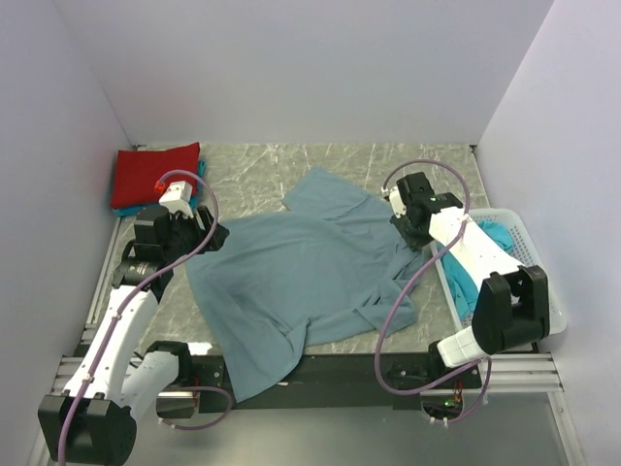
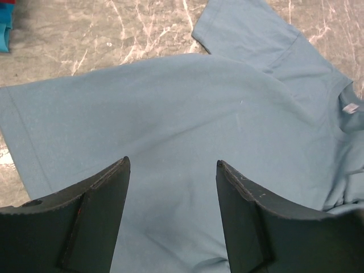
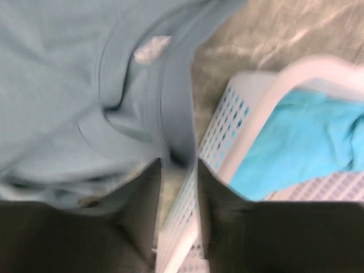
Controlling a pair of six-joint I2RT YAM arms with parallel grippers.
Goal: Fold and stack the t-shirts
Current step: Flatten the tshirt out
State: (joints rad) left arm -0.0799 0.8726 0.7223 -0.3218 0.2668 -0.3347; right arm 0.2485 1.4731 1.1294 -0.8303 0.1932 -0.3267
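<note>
The surface [image 1: 388, 160] is a grey marbled slab enclosed by plain white walls [image 1: 291, 68] on three sides. The blue t-shirt [image 1: 301, 272] lies spread out across the middle of it, unfolded, with one sleeve pointing to the far side, its hem hanging over the near edge and its collar end bunched up against the basket [image 1: 529, 233]. The white label [image 2: 351, 108] at the neck faces up. At the far left corner a red t-shirt [image 1: 155, 175] lies folded on top of a folded turquoise t-shirt [image 1: 201, 170], only an edge of which shows; this pair forms the stack so far. More turquoise cloth [image 3: 296, 136] lies crumpled in the basket at the right. The left tool [image 2: 170, 165] is released: its jaws stand wide apart above the left part of the blue t-shirt, with nothing between them. The right tool [image 3: 178, 162] sits at the collar end of the same shirt, just beside the basket wall, with its jaws drawn close together; the right wrist view is blurred, so it cannot be told whether cloth is pinched between them. Judged from this layout, two shirts are done, the blue t-shirt is in hand with no fold made yet, and the basket contents are left to fold and stack.
</note>
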